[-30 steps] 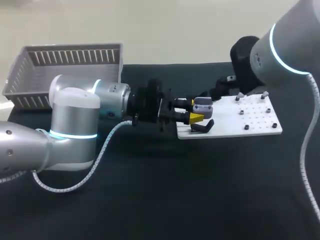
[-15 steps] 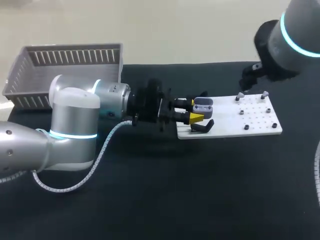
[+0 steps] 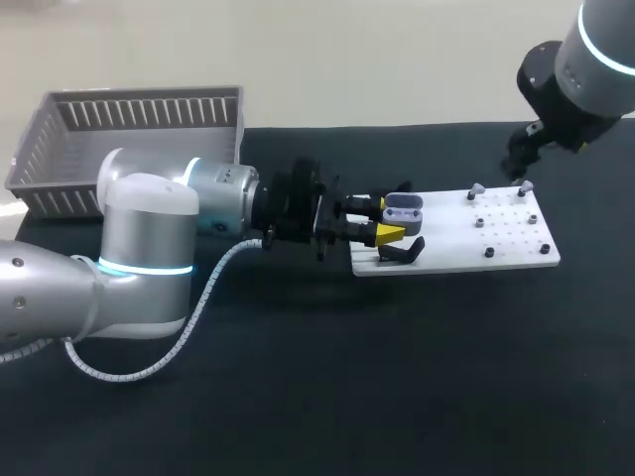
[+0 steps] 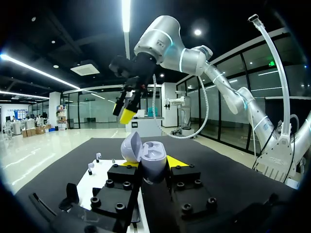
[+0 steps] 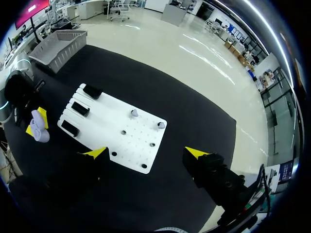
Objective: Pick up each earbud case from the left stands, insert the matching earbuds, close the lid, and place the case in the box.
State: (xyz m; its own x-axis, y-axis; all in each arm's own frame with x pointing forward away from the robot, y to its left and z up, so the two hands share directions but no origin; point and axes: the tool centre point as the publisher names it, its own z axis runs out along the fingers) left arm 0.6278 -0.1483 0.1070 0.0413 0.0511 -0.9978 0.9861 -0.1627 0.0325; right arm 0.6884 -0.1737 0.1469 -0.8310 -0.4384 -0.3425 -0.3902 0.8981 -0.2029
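A pale grey earbud case (image 3: 403, 209) with its lid up sits between the yellow fingertips of my left gripper (image 3: 382, 219), which is shut on it over the left end of the white board (image 3: 501, 248). The left wrist view shows the open case (image 4: 147, 158) in my left gripper (image 4: 150, 168). Two earbuds (image 3: 476, 189) (image 3: 525, 186) stand on pegs at the board's far right. My right gripper (image 3: 516, 161) hangs open above the board's far right corner; in its own view the right gripper (image 5: 146, 153) is over the board (image 5: 102, 127), with the earbuds (image 5: 134, 113) ahead.
A grey slatted basket (image 3: 129, 124) stands at the table's back left. Black stands (image 3: 401, 253) line the board's left end, seen as three blocks (image 5: 80, 108) in the right wrist view. Small dark pegs dot the board's right half.
My right arm has drawn back from beside the case, moving level toward the far right. The left arm and the case have stayed put.
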